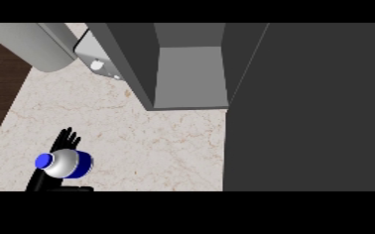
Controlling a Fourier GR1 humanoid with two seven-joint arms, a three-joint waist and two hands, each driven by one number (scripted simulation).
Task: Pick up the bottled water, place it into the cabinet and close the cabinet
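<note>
Cabinet [189, 74] stands open, its big dark door [300, 109] swung out at the right. Pale stone counter [147, 139] lies below. 1 water bottle [64, 162] with a blue cap shows low at the left, over the left hand [42, 179], whose fingers [68, 136] point up, spread straight.

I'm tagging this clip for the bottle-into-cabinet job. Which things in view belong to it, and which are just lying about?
Belong to the job: bottled water, open cabinet, dark panel at its right (probably its door), left hand by the bottle.
Just lying about: grey cylinder, light grey box with a round knob.
</note>
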